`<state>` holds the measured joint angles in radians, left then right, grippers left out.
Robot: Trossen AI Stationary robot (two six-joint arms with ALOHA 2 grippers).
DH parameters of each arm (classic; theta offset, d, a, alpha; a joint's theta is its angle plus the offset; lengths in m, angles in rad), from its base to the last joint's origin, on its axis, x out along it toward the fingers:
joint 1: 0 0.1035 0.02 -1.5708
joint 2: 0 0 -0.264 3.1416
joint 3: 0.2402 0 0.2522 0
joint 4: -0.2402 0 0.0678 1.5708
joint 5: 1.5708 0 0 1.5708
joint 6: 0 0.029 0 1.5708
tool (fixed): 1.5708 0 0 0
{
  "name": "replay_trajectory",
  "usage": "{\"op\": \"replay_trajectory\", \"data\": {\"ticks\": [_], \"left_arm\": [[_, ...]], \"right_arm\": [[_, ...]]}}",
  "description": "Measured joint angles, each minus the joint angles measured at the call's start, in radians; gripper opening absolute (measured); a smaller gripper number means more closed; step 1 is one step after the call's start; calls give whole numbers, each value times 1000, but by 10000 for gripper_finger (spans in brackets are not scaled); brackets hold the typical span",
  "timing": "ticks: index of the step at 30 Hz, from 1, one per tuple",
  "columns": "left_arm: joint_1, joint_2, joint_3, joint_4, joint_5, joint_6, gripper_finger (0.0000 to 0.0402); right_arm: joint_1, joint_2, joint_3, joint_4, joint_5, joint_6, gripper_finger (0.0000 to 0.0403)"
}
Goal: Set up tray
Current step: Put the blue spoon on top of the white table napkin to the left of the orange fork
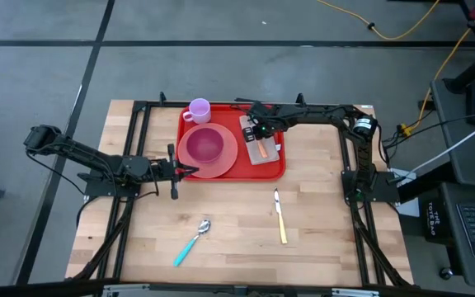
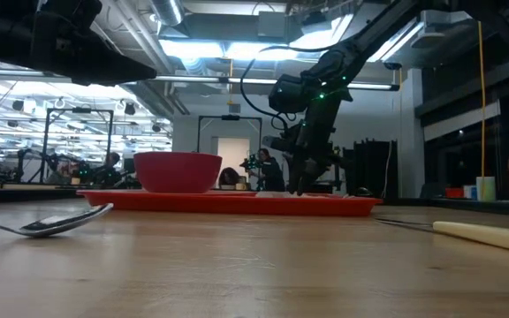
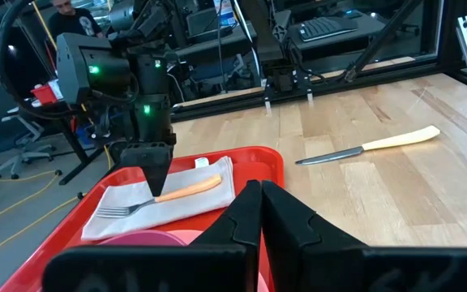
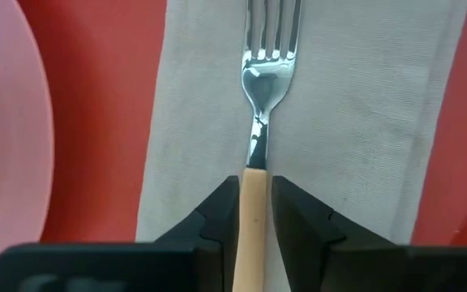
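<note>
The tray (image 1: 232,169) sits at the table's (image 1: 320,239) twelve o'clock, just past centre, carrying a pink plate (image 1: 209,161) with a bowl (image 1: 205,145) at its nine o'clock side, a purple cup (image 1: 199,110) at its eleven o'clock corner and a napkin (image 1: 261,142) at its three o'clock side. The right gripper (image 4: 255,212) hangs over the napkin with its fingers (image 4: 298,215) flanking the fork's (image 4: 259,122) peach handle; whether they pinch it or have just let go, I cannot tell. If they rise while gripping, the fork could lift, skew off the napkin, or drag the cloth into folds. The left gripper (image 3: 259,212), fingers pressed together, hovers well above the tray's nine o'clock rim; a careless nudge could shove the tray and spoil the layout. The knife (image 1: 280,219) and spoon (image 1: 193,242) lie on bare wood toward six o'clock, yet to be placed.
</note>
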<state>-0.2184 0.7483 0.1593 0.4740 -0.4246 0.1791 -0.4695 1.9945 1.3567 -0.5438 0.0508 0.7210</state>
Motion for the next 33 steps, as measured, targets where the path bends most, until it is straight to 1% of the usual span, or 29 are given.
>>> {"op": "replay_trajectory", "data": {"ticks": [3, 6, 11, 15, 17, 20, 22, 26, 29, 33], "left_arm": [[0, 0, 0, 0, 0, 0, 4], [0, 0, 0, 0, 0, 0, 4], [0, 0, 0, 0, 0, 0, 4], [0, 0, 0, 0, 0, 0, 5], [0, 0, 0, -2, 0, 0, 6], [0, 0, 0, -3, 0, 0, 5], [0, 0, 0, -3, 1, 0, 3], [0, 0, 0, -7, 1, 0, 2], [-2, 0, 0, -7, 1, 0, 5], [-2, 0, 0, -7, 1, -2, 4]], "right_arm": [[-6, 0, 3, -5, -5, -19, 80], [-12, 0, 27, -33, -32, -33, 80], [-13, 0, 113, -151, -28, -120, 80], [1, -9, 192, -232, 42, -204, 80], [18, -26, 217, -239, 82, -249, 80], [56, -74, 225, -254, 88, -314, 80], [87, -107, 225, -258, 112, -341, 80], [164, -184, 227, -283, 238, -385, 80], [234, -209, 226, -303, 331, -390, 80], [325, -211, 195, -276, 396, -413, 80]]}}
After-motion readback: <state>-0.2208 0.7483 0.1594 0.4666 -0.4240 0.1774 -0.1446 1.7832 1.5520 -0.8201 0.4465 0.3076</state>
